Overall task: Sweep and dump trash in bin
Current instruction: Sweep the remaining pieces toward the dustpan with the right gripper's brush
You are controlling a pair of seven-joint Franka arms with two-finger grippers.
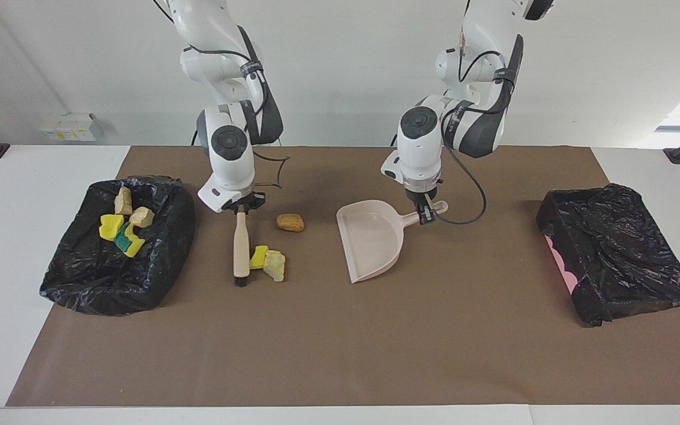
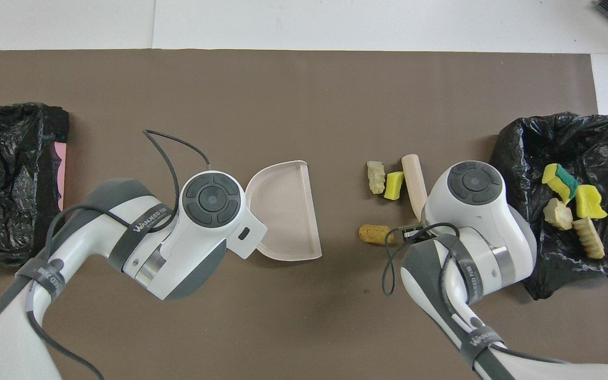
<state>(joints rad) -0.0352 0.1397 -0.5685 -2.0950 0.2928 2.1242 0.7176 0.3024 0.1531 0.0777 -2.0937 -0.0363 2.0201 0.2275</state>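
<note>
The right gripper (image 1: 239, 208) has its jaws closed on the top of the brush (image 1: 239, 248), whose long axis runs from the robots outward, bristles on the worktop (image 1: 340, 342). Beside the brush on the side facing the left arm lie a yellow sponge bit (image 1: 258, 257) and a pale chunk (image 1: 274, 265); the brown lump (image 1: 290, 222) sits nearer the robots. The left gripper (image 1: 426, 213) has its jaws clamped on the handle of the dustpan (image 1: 372, 239), whose open mouth faces those scraps. The next sweep likely runs toward the pan. Four pieces already lie in the lined bin (image 1: 80, 283).
</note>
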